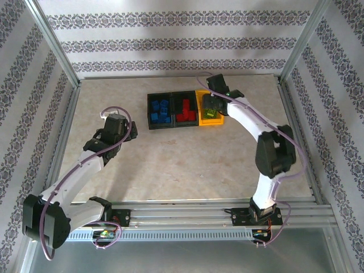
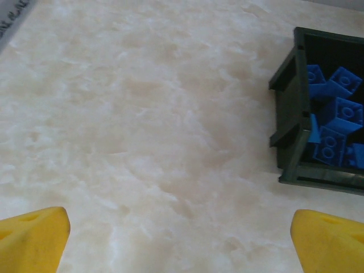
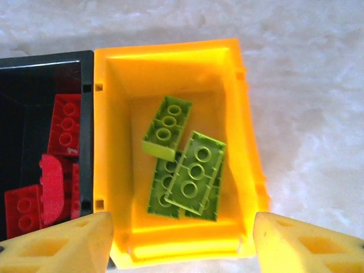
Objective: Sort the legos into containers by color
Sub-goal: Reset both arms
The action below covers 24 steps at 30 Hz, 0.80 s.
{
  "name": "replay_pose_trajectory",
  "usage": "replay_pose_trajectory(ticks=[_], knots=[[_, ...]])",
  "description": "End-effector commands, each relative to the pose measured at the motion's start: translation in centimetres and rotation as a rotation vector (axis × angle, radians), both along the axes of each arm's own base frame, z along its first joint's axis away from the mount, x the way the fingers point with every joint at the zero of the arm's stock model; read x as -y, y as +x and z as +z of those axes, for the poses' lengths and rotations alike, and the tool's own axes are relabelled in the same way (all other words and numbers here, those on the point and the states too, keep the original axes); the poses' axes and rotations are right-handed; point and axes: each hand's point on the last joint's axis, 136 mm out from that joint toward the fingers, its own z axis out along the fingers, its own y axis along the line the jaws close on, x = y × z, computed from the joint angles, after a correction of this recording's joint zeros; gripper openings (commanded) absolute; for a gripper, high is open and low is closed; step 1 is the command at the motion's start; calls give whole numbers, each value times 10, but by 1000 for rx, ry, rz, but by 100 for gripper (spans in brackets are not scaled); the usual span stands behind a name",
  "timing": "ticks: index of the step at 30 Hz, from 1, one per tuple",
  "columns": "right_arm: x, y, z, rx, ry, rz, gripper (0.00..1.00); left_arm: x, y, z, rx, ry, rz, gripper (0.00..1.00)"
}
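Three containers stand joined in a row at the back middle of the table. The left black bin (image 1: 149,111) (image 2: 290,114) holds blue legos (image 1: 161,110) (image 2: 335,114). Red legos (image 1: 185,111) (image 3: 65,122) lie in the middle black bin (image 1: 185,94) (image 3: 86,142). Lime green legos (image 3: 196,170) lie stacked in the yellow-orange bin (image 1: 222,121) (image 3: 111,142). My right gripper (image 1: 211,105) (image 3: 182,250) hangs open right above the yellow-orange bin, with nothing between its fingers. My left gripper (image 1: 120,129) (image 2: 182,244) stands wide open and empty over bare table, left of the blue bin.
The marbled tabletop (image 1: 187,159) is bordered by aluminium rails, one across the front (image 1: 187,213) and posts at the corners. Patterned walls close off the back and both sides. The right arm's elbow (image 1: 276,151) rises over the right half of the table.
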Motion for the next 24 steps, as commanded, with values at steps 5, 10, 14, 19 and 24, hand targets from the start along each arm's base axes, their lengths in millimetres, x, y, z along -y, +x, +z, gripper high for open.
replay_pose_trajectory(ticks=[5, 10, 14, 19, 24], knots=[[48, -50, 10, 98, -63, -109, 81, -39, -19, 14, 125, 150, 78, 100], [84, -86, 11, 165, -93, -183, 98, -52, -26, 22, 238, 214, 102, 100], [116, -108, 14, 233, -98, -274, 98, -60, -26, 26, 306, 258, 116, 100], [152, -127, 16, 293, -82, -380, 98, -70, -21, 16, 310, 286, 143, 99], [175, -138, 19, 345, -82, -441, 98, -79, -15, 5, 289, 276, 157, 99]])
